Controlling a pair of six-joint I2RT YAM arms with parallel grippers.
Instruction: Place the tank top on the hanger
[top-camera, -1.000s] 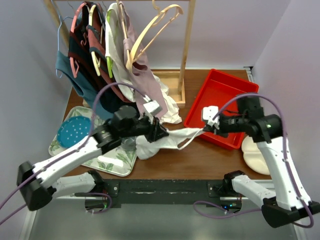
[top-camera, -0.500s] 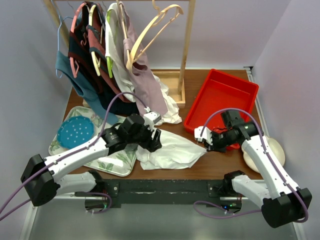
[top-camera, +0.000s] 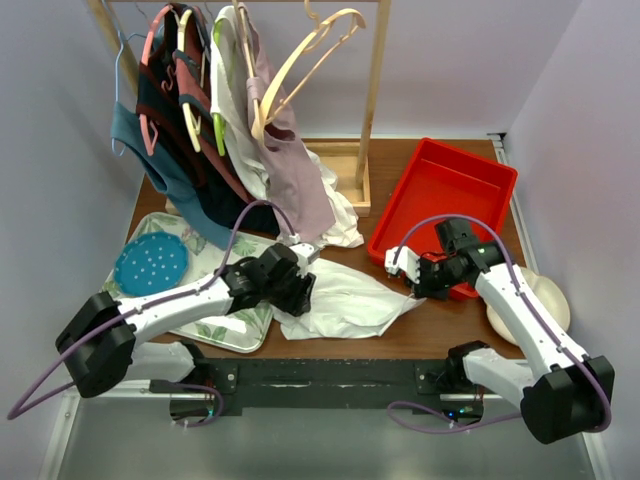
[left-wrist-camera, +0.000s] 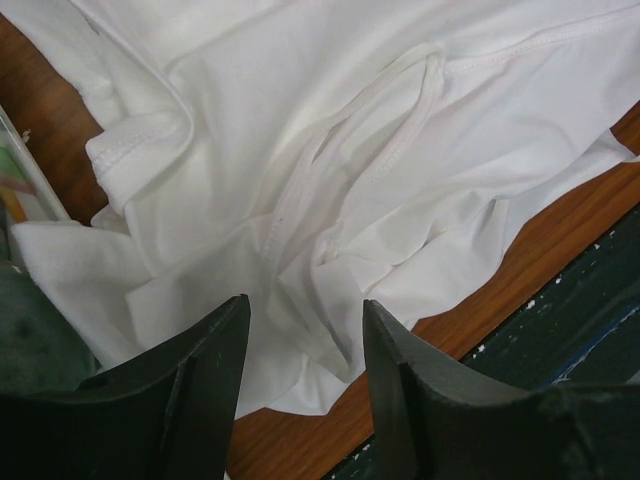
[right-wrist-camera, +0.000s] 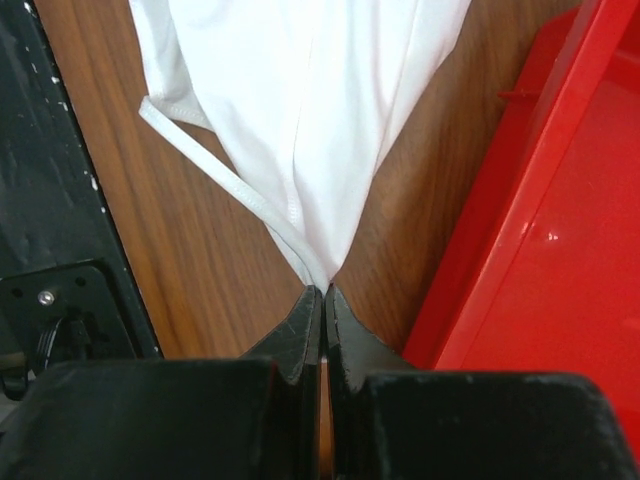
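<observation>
The white tank top (top-camera: 345, 300) lies crumpled on the wooden table between the arms; it also shows in the left wrist view (left-wrist-camera: 330, 170) and the right wrist view (right-wrist-camera: 310, 120). My left gripper (top-camera: 300, 290) is open just above the tank top's left part, fingers (left-wrist-camera: 190, 390) apart with fabric below them. My right gripper (top-camera: 418, 290) is shut on the tank top's right corner (right-wrist-camera: 322, 285), low near the table. The cream hanger (top-camera: 300, 60) hangs on the wooden rack at the back.
A red tray (top-camera: 440, 215) sits right behind my right gripper. A patterned tray (top-camera: 230, 325) with a blue plate (top-camera: 150, 263) lies at the left. Several garments (top-camera: 200, 130) hang on the rack. A cream round object (top-camera: 515, 315) lies at the right edge.
The tank top was stretched in the air between both grippers; it has dropped onto the table. My left gripper has let go and lowered. My right gripper moved down and toward the front, still gripping.
</observation>
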